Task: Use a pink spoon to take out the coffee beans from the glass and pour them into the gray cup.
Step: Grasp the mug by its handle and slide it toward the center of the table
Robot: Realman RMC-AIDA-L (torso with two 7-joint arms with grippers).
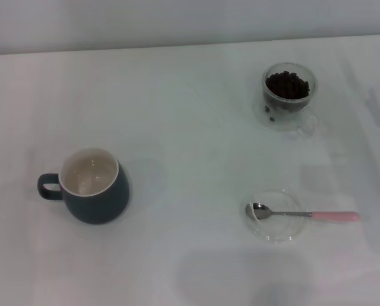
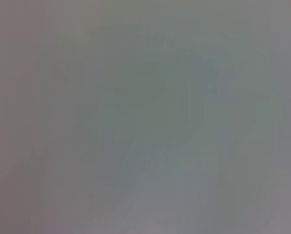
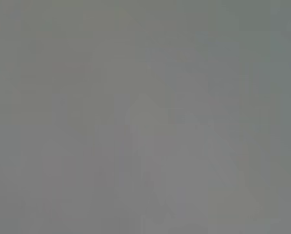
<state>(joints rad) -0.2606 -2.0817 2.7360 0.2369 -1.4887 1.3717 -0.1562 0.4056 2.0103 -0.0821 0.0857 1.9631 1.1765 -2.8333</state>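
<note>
Head view: a plain white bench [image 1: 177, 115] is filling the frame, with four things sitting on it.

Lower left: the rounded dark blue-gray ceramic cup [image 1: 91, 186] is standing upright, its loop handle pointing toward the left edge and its white inside showing no beans.

Upper right: the small clear double-walled glass [image 1: 289, 94] is standing upright, well apart from the gray cup. The dark brown coffee beans [image 1: 287, 85] are lying heaped inside it; its clear handle is facing the lower right.

Lower right, below the glass: a flat clear glass saucer [image 1: 274, 217] is lying on the bench. The pink spoon [image 1: 303, 214], a small teaspoon with a shiny metal bowl, is lying across it, bowl resting on the saucer, thin neck crossing the rim, pale pink handle reaching out to the right over the bench.

A small dark shape is just showing at the right edge, upper part; I cannot tell what it is.

Neither pincer is appearing in any view, so apart or together cannot be told. Both wrist views are giving only a flat gray-green field with nothing to make out.
</note>
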